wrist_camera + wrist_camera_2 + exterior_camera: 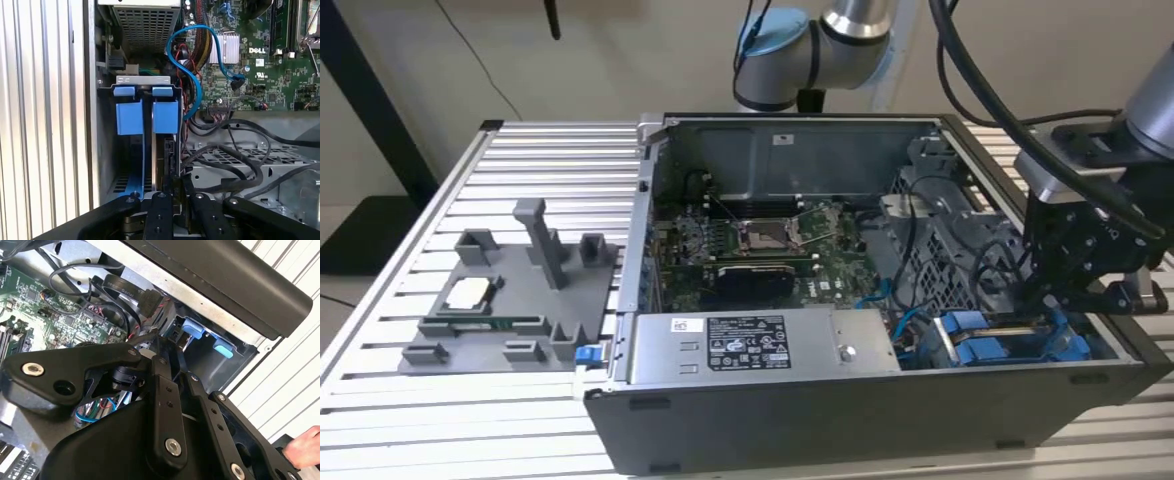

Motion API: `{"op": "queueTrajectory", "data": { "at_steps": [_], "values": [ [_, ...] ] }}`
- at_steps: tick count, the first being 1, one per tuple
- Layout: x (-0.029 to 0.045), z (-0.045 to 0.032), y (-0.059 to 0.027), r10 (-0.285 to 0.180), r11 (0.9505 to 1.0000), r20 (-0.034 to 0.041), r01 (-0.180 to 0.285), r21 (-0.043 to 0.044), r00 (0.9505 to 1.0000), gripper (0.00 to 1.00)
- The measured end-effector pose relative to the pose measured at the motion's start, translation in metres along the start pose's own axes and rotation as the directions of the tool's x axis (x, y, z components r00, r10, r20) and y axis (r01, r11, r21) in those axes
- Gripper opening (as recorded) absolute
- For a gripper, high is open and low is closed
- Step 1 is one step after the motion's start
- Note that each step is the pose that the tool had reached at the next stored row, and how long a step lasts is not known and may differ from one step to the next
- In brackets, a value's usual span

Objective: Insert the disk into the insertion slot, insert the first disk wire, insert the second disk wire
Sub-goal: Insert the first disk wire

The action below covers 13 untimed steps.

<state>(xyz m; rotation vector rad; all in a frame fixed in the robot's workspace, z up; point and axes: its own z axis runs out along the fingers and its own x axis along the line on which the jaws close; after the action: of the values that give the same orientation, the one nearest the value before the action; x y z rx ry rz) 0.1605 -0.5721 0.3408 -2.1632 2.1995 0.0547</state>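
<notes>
Black linkage gripper [175,194], matte w/ silver bolts: fingers nearly together, pinched on the plug of a black disk wire. The disk is a flat grey slab in a glossy blue plastic carrier, standing upright in the drive bay at a front corner of the open grey sheet-metal PC case [787,430]. A second blue carrier sits just beside it. Tight room: case wall on one side, looped black cables [240,165] and a blue cable [175,55] on the other. Case rests on a ribbed aluminium table [520,160].
</notes>
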Motion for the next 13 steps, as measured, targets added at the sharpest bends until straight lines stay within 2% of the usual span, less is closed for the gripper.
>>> {"op": "queueTrajectory", "data": {
  "at_steps": [13],
  "values": [
    [0.0009,0.0021,-0.0008,0.004,1.0000,-0.0043,-0.004,-0.0007,1.0000,0.19]
  ]
}}
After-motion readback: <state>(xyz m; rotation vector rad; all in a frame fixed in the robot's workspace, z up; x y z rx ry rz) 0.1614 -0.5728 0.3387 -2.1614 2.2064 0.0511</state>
